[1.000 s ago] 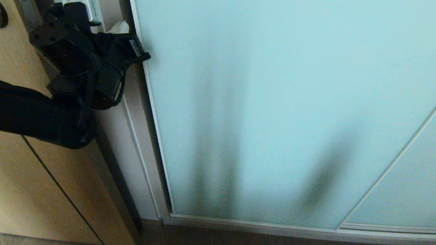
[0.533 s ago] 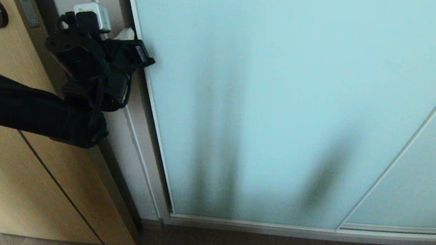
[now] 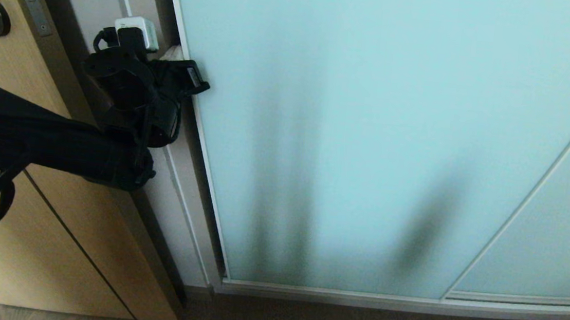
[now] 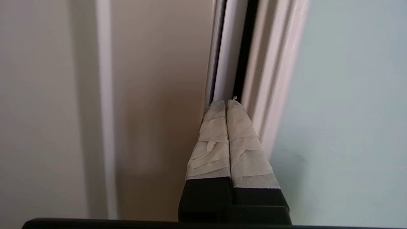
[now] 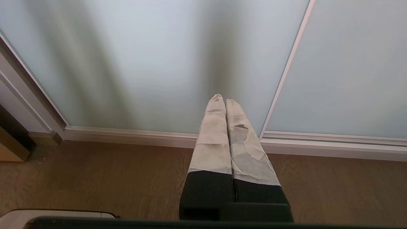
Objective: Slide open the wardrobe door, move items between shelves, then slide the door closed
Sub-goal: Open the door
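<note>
Nearest to the robot, the right gripper (image 5: 226,101) hangs low over the brown floor (image 5: 95,178). Its tape-wrapped jaws are pressed together on nothing, pointing at the foot of the glass, and it takes no part in the work.

Farther out, on the robot's left side, the black left arm (image 3: 49,147) reaches in from the edge of the head view toward the wardrobe. The left gripper (image 4: 226,103) has its jaws fully closed and empty, the two taped fingers (image 4: 213,140) lying side by side like a single wedge. In the wrist view their tips sit at the narrow dark slot beside the door's slim pale frame; whether they press on it cannot be told.

Beyond them stands the sliding wardrobe door (image 3: 369,136), a wide frosted aqua panel, open just a narrow crack at its left edge. Its left edge lies just to the right of the jaws, and the glass runs off toward the robot's right. A tan wood-grain door (image 3: 50,242) with a round lock stands on the other side of the arm. The shelves and items are hidden behind the glass.

The step in hand appears to be opening the door. Doing it well likely means keeping the closed tips seated against the frame edge rather than the smooth glass, then pushing sideways along the track in one steady, level motion. If the tips ride out of the slot, they may skate across the glass.
</note>
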### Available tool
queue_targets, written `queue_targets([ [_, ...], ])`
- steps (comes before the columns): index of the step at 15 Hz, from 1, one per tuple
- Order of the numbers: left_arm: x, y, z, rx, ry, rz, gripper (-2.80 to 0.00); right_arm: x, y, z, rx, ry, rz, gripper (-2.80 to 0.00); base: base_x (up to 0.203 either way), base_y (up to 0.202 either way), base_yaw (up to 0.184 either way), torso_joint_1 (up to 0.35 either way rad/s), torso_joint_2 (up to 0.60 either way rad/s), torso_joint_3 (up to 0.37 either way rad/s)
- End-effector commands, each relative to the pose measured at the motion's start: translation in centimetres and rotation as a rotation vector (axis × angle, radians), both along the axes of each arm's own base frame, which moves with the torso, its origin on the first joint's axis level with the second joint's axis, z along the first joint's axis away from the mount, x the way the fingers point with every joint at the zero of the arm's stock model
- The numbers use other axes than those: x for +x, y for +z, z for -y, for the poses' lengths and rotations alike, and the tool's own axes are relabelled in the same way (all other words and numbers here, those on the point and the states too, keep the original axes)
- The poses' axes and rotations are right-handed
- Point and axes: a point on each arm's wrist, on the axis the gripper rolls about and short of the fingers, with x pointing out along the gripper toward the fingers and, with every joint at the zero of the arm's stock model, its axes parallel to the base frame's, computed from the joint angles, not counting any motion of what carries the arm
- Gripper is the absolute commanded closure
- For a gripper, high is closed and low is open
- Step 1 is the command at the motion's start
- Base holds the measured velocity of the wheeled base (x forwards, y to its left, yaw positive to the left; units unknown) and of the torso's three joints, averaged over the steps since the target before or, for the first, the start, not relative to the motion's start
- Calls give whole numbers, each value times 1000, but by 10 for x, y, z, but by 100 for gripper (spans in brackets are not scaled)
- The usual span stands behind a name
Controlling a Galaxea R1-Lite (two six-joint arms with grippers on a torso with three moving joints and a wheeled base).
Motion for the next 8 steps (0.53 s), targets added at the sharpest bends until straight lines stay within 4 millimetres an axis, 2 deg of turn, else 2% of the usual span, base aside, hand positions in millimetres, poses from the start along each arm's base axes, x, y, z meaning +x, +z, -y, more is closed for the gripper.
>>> queue_targets([
  [1,2,-3,7,-2,-14,4,0,0,0,0,0,1,1,0,0,0,0,0,0,0],
  [8,-6,-8,49,1,-114,-4,0,0,0,0,0,1,1,0,0,0,0,0,0,0],
])
